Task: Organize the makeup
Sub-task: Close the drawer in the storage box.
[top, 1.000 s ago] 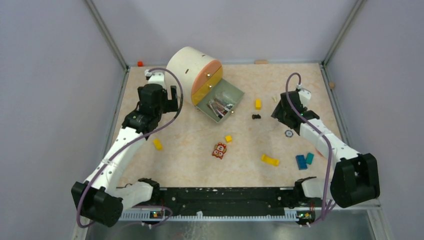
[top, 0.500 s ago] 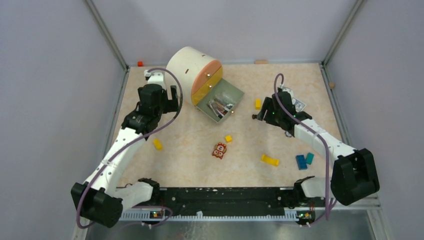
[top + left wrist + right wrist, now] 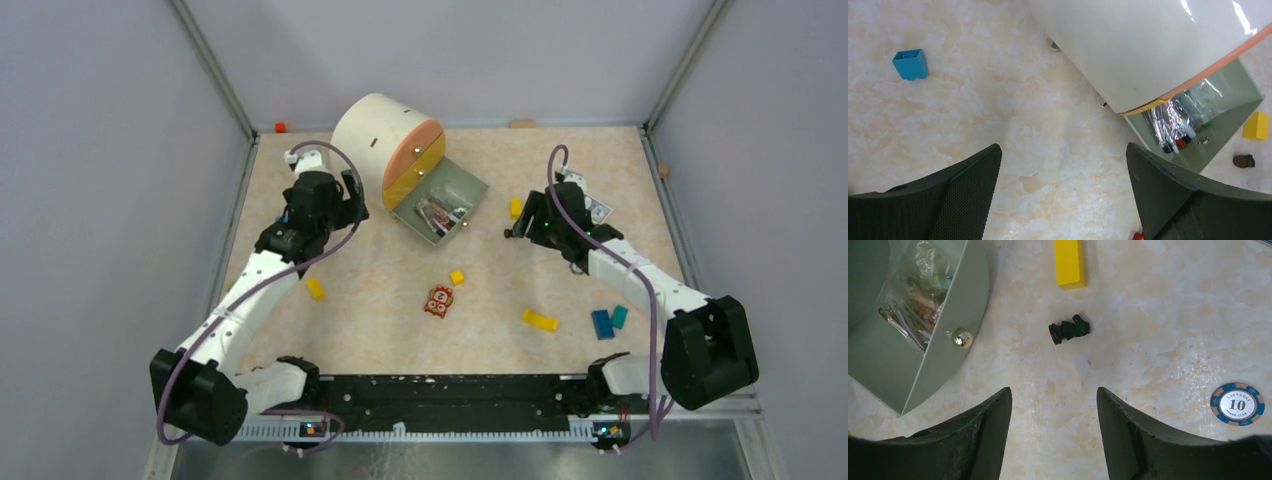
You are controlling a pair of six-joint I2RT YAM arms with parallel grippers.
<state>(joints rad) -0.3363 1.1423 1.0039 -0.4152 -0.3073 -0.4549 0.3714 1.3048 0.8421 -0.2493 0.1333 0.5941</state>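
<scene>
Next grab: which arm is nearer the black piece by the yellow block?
Right. The right fingers hang open just short of the black piece; the left fingers are far off, beyond the round cabinet.

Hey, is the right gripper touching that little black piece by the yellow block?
Apart. The right wrist view shows bare table between the open right gripper and the black piece.

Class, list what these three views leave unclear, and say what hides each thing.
Left wrist: drawer contents, half under the cream cabinet, wrapped in crinkled film.
Right wrist: small black object, identity unclear; tiny in the top view.
Left wrist: red item, cut off by the bottom edge.
</scene>
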